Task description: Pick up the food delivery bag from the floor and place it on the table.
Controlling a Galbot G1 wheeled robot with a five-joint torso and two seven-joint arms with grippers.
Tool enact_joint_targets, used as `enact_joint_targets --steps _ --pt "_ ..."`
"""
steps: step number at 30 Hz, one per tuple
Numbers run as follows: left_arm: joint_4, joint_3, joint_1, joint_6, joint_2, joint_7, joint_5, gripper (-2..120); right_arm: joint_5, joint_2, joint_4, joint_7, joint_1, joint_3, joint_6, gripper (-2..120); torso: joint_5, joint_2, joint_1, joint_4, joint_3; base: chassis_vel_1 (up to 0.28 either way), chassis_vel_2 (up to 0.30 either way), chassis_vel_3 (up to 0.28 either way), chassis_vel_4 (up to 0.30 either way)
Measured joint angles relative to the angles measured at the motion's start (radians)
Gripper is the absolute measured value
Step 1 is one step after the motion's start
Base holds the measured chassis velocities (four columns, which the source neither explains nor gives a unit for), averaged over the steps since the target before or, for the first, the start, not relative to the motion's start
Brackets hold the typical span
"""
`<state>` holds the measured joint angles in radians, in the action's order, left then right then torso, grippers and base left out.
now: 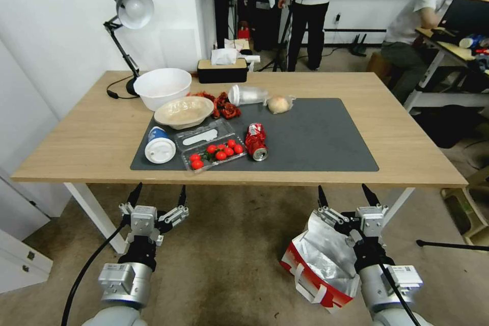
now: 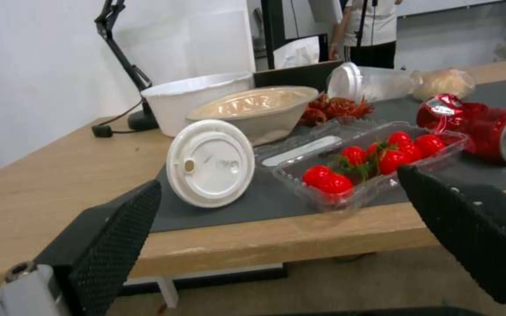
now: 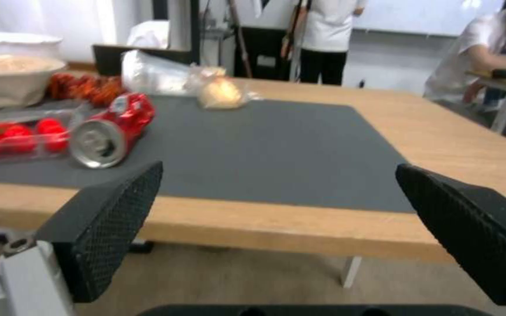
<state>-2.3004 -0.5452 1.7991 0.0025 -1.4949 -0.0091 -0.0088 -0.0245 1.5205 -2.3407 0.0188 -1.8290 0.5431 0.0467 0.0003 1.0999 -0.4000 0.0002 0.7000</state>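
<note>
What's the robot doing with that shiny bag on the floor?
Nothing is being held right now. The food delivery bag sits on the floor under the right arm, mouth open and silver lining showing. The right gripper hangs open above it, near the front edge of the table. The left gripper is open too, in front of the table. The right half of the dark mat is bare, while bowls, tomatoes and a can crowd its left half.

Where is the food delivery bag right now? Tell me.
In the head view the food delivery bag sits on the floor on the robot's right, in front of the table, just below the open right gripper.
</note>
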Motion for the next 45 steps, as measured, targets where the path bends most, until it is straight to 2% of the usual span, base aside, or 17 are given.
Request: enact_joint_targets --steps 3,4,6,7,8,10,11,14,17,18,19,20,22,29,45 --pt "-0.022 0.034 -0.01 0.044 0.033 -0.058 -0.066 100 -0.069 0.056 -0.11 0.055 -0.075 -0.023 0.123 100 -0.0007 0.0 0.0 -0.0002 0.0 0.0 0.0 0.0 0.0" --pt "-0.022 0.034 -0.01 0.044 0.033 -0.058 -0.066 100 -0.069 0.056 -0.11 0.055 -0.075 -0.023 0.123 100 -0.0007 0.0 0.0 -0.0002 0.0 0.0 0.0 0.0 0.0" --pt "-0.047 0.073 -0.022 0.095 0.071 -0.124 -0.14 100 -0.104 0.084 -0.155 0.082 -0.114 -0.034 0.185 100 -0.001 0.0 0.0 -0.0006 0.0 0.0 0.0 0.0 0.0" --pt "-0.06 0.091 -0.027 0.12 0.089 -0.155 -0.175 100 -0.11 0.087 -0.159 0.087 -0.119 -0.035 0.194 100 -0.0004 0.0 0.0 -0.0004 0.0 0.0 0.0 0.0 0.0" --pt "-0.06 0.091 -0.027 0.12 0.089 -0.155 -0.175 100 -0.11 0.087 -0.159 0.087 -0.119 -0.035 0.194 100 -0.0004 0.0 0.0 -0.0004 0.0 0.0 0.0 0.0 0.0" --pt "-0.091 0.139 -0.042 0.183 0.135 -0.236 -0.267 100 -0.113 0.087 -0.159 0.089 -0.122 -0.036 0.2 100 -0.0003 0.0 0.0 0.0 0.0 0.0 0.0 0.0 0.0" --pt "-0.091 0.139 -0.042 0.183 0.135 -0.236 -0.267 100 -0.113 0.087 -0.159 0.089 -0.122 -0.036 0.2 100 -0.0003 0.0 0.0 0.0 0.0 0.0 0.0 0.0 0.0" --pt "-0.127 0.193 -0.058 0.255 0.188 -0.327 -0.372 100 -0.113 0.087 -0.159 0.089 -0.122 -0.036 0.2 100 -0.0004 0.0 0.0 -0.0003 0.0 0.0 0.0 0.0 0.0" --pt "-0.127 0.199 -0.055 0.233 0.193 -0.33 -0.385 100 -0.113 0.087 -0.159 0.089 -0.123 -0.036 0.2 100 -0.0004 0.0 0.0 -0.0002 0.0 0.0 0.0 0.0 0.0" --pt "-0.116 0.204 -0.045 0.165 0.195 -0.32 -0.399 100 -0.113 0.087 -0.159 0.089 -0.123 -0.036 0.199 100 -0.0003 0.0 0.0 -0.0002 0.0 0.0 0.0 0.0 0.0" --pt "-0.116 0.204 -0.045 0.165 0.195 -0.32 -0.399 100 -0.113 0.087 -0.159 0.089 -0.123 -0.036 0.199 100 -0.0003 0.0 0.0 -0.0002 0.0 0.0 0.0 0.0 0.0" --pt "-0.108 0.208 -0.038 0.121 0.196 -0.312 -0.408 100 -0.106 0.087 -0.159 0.088 -0.121 -0.035 0.189 100 -0.0004 0.0 0.0 -0.0002 0.0 0.0 0.0 0.0 0.0" --pt "-0.105 0.209 -0.03 0.086 0.196 -0.308 -0.426 100 -0.099 0.087 -0.159 0.085 -0.118 -0.034 0.175 100 -0.0004 0.0 0.0 -0.0001 0.0 0.0 0.0 0.0 0.0" --pt "-0.118 0.208 -0.024 0.085 0.195 -0.315 -0.46 100 -0.097 0.087 -0.164 0.084 -0.117 -0.034 0.171 100 -0.0001 -0.005 0.002 -0.0002 -0.003 0.0 0.0 0.0 0.0" --pt "-0.127 0.199 -0.012 0.079 0.194 -0.297 -0.439 100 -0.102 0.087 -0.162 0.077 -0.124 -0.038 0.164 100 -0.0003 -0.088 0.039 -0.0002 -0.049 0.0 0.0 0.0 0.0"
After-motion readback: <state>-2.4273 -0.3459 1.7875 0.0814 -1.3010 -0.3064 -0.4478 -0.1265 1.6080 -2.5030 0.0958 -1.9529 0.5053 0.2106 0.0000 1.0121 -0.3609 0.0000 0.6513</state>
